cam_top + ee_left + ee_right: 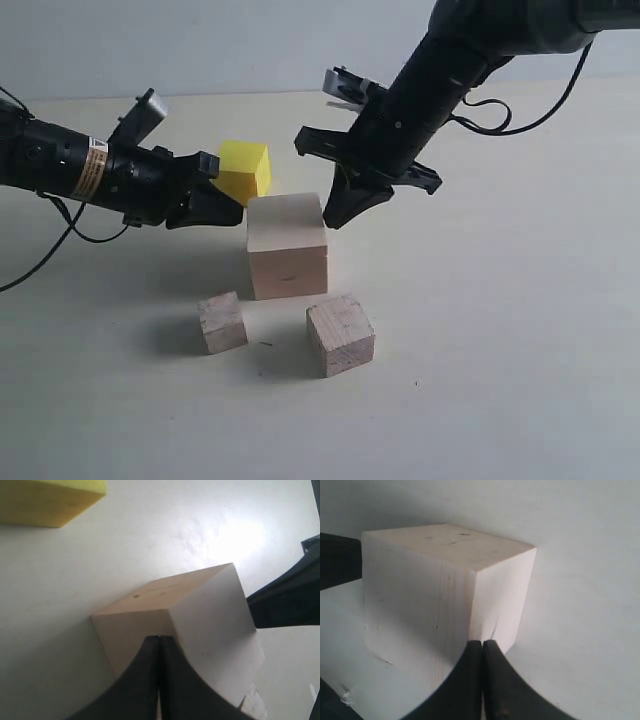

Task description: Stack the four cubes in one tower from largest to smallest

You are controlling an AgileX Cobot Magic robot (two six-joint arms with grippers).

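The largest pale wood cube (287, 245) (200, 615) (435, 590) stands on the table in the middle. The bright yellow cube (245, 168) (50, 500) sits just behind it to the left. Two greyish wood cubes lie in front: the smaller one (222, 322) to the left, the mid one (340, 334) to the right. My left gripper (235, 213) (159, 637) is shut and empty, its tip at the pale cube's upper left edge. My right gripper (335, 218) (482, 641) is also shut and empty, its tip by the cube's upper right edge.
The right arm (285, 600) shows as a dark shape beyond the pale cube in the left wrist view. In the right wrist view the left arm (335, 560) appears past the cube. The pale tabletop (520, 330) stretches wide on the right.
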